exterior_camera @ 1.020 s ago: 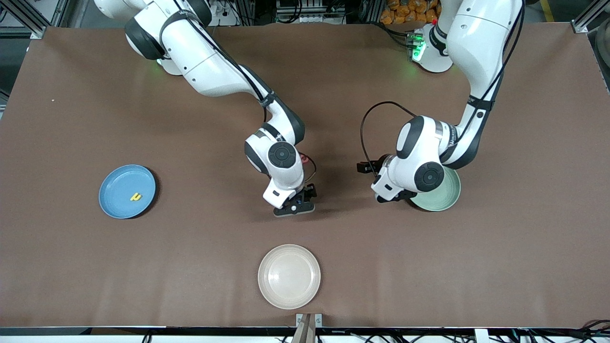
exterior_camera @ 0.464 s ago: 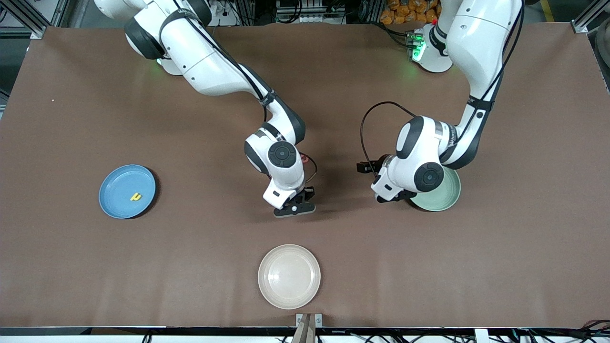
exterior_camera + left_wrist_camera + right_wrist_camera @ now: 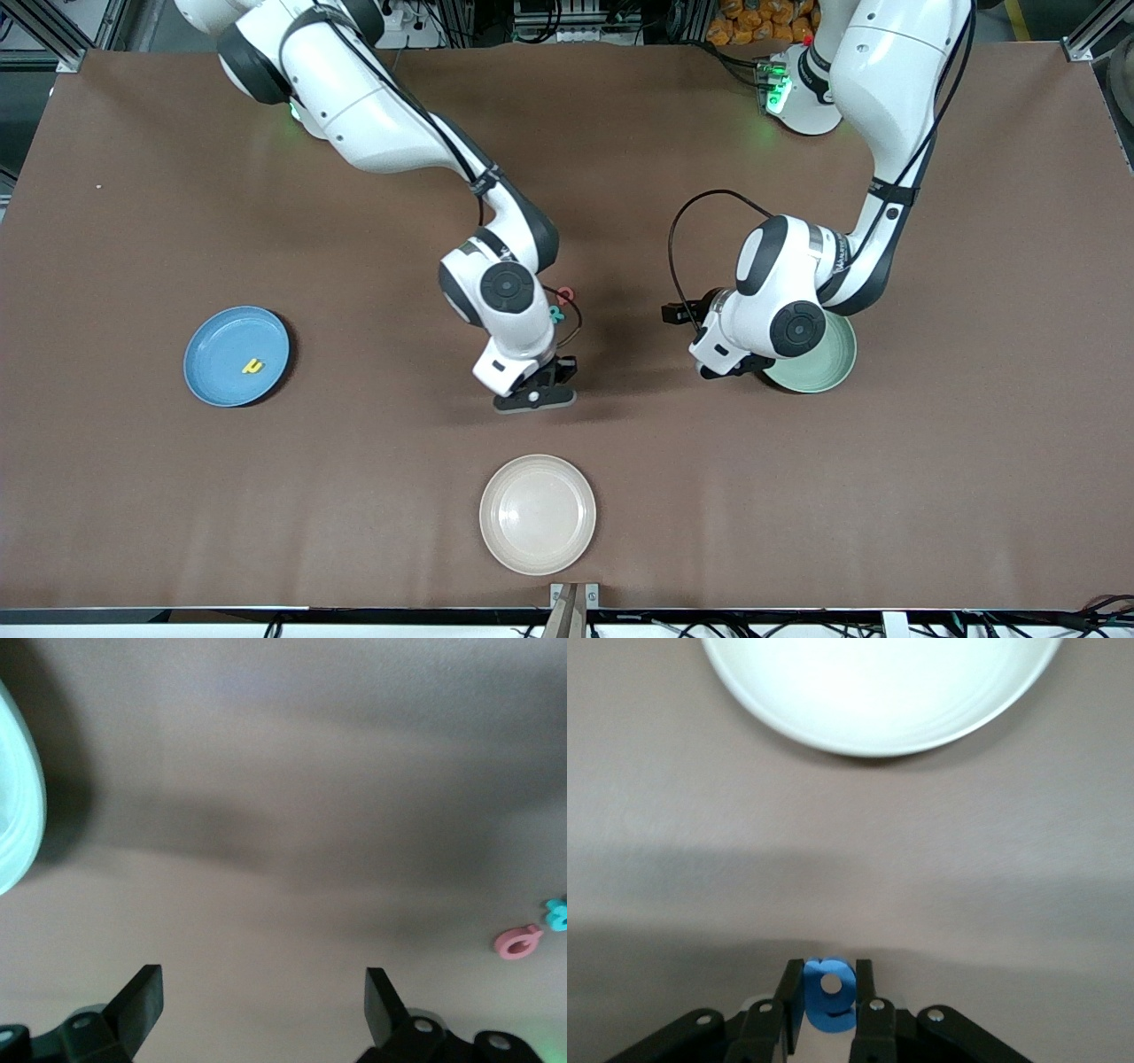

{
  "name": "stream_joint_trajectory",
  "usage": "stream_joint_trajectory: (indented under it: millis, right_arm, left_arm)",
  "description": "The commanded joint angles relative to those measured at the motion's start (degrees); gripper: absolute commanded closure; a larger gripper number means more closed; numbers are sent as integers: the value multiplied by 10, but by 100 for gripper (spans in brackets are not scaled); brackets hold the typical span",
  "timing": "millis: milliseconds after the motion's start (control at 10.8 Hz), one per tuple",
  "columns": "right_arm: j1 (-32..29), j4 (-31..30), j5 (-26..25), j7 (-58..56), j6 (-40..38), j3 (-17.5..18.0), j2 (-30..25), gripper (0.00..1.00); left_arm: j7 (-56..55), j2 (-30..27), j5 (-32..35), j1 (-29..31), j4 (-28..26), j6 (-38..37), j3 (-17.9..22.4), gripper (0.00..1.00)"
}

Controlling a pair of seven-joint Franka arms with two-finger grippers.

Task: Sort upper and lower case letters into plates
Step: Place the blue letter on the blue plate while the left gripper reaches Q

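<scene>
- Right gripper has its fingers clamped on a blue letter, low over the bench near the cream plate.
- Left gripper waits, fingers apart, beside the mint plate.
- Next, I'd judge: read its case, then carry it to the mint plate or the blue plate.

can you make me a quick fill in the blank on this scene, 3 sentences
1. The right gripper is shut on a small ____ letter.
2. The yellow letter lies in the ____ plate.
3. The left gripper is ____, beside the mint green plate.

Missing words: blue; light blue; open
</scene>
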Motion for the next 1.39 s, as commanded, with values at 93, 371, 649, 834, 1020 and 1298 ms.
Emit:
stream_joint_trajectory:
  millis: [93, 371, 649, 834, 1020, 1298]
  right_arm:
    - [-33, -119, 14, 3, -27, -19, -100, 100]
    - [-87, -198, 6, -5, -41, -19, -193, 100]
    - [-150, -285, 6, -56, -44, -19, -281, 100]
    - [-206, -310, 6, -138, -81, -19, -318, 100]
    - [-250, -313, 6, -183, -130, -19, -326, 100]
    - [-316, -332, 6, -315, -133, -19, -317, 100]
  left_arm:
    - [-168, 41, -2, -30, 72, -8, -43, 0]
    - [-267, 59, 2, -83, 110, 39, -54, 0]
    - [-278, 55, 171, -142, 111, 67, -69, 0]
    - [-283, 62, 272, -143, 102, 151, -124, 0]
    - [-198, 75, 285, -154, 102, 168, -139, 0]
    - [-75, 79, 293, -154, 93, 179, -156, 0]
